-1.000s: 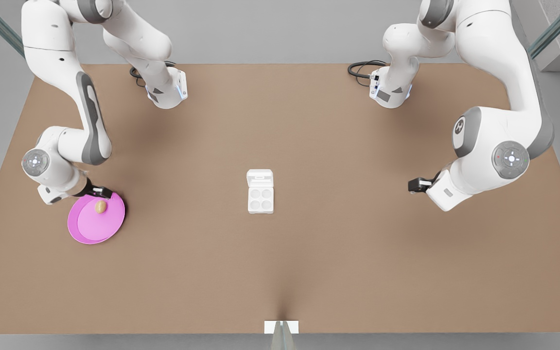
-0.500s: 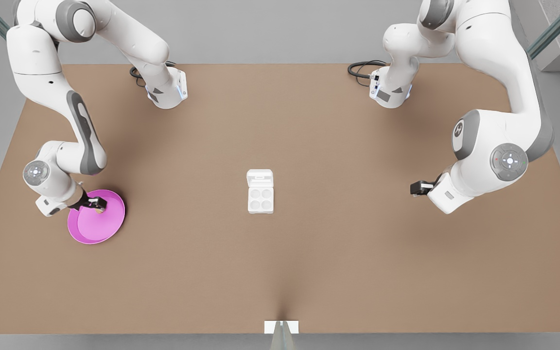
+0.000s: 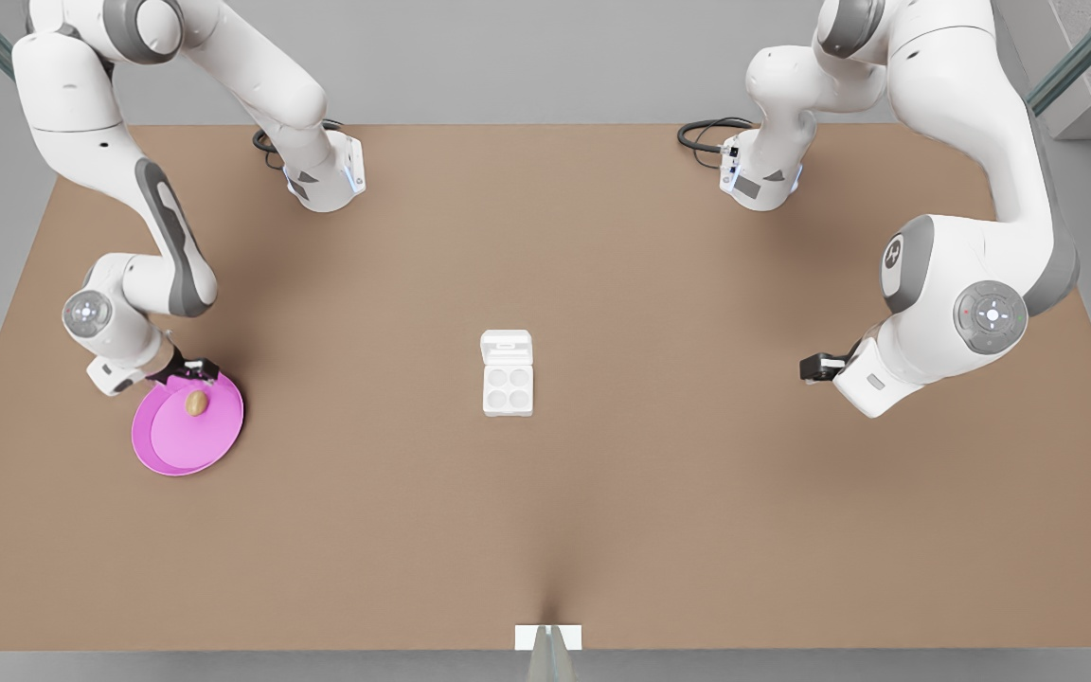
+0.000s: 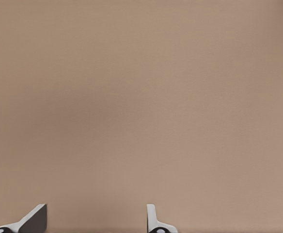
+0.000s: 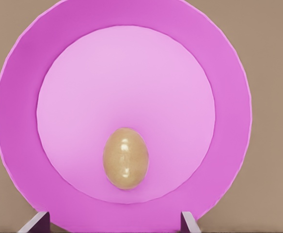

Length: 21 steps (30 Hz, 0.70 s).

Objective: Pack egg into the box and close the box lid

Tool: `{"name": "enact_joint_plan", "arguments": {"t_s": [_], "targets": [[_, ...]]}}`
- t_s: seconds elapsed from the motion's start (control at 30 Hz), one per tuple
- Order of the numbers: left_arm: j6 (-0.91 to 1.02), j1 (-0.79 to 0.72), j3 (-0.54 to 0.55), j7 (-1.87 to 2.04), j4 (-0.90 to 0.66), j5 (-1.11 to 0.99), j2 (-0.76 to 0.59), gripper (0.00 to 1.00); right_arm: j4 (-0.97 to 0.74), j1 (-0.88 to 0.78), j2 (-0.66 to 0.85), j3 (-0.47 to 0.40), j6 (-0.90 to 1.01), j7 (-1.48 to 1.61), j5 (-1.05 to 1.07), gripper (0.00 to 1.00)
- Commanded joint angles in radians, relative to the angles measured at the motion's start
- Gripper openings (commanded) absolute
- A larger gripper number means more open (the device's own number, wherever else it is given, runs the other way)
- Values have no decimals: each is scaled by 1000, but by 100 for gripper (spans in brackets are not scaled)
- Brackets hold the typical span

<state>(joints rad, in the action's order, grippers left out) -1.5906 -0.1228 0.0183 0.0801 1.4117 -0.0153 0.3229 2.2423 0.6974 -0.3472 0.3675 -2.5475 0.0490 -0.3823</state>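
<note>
At nine o'clock on your surface [image 3: 602, 530], the egg [image 3: 195, 403] is lying on the pink plate [image 3: 167, 450], your right end effector [image 3: 190, 372] hovering spread above it. Your left end effector [image 3: 809, 367] is waiting spread at three o'clock; the box [image 3: 508, 386] is sitting open at centre.

The right gripper [image 3: 193, 370] hangs over the far rim of the pink plate [image 3: 162, 453], fingers spread, egg [image 3: 195, 403] just beyond them with bare plate all round. The box [image 3: 508, 389] stands alone mid-table [image 3: 659, 511], lid [image 3: 507, 347] open. The left gripper [image 3: 809, 367], fingers apart, waits over bare table.
</note>
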Motion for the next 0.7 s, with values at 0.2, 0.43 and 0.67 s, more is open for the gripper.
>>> {"name": "enact_joint_plan", "arguments": {"t_s": [0.2, 0.43, 0.67], "targets": [[8, -5, 0, 4, -2, 0, 5, 100, -12, 70, -39, 11, -43, 19, -66, 100], [1, -32, 5, 6, -8, 0, -4, 100, -73, 77, -39, 18, 9, -44, -61, 100], [1, -44, 5, 35, -8, 0, 1, 100, -124, 76, -108, 53, 26, -52, -60, 100]]}}
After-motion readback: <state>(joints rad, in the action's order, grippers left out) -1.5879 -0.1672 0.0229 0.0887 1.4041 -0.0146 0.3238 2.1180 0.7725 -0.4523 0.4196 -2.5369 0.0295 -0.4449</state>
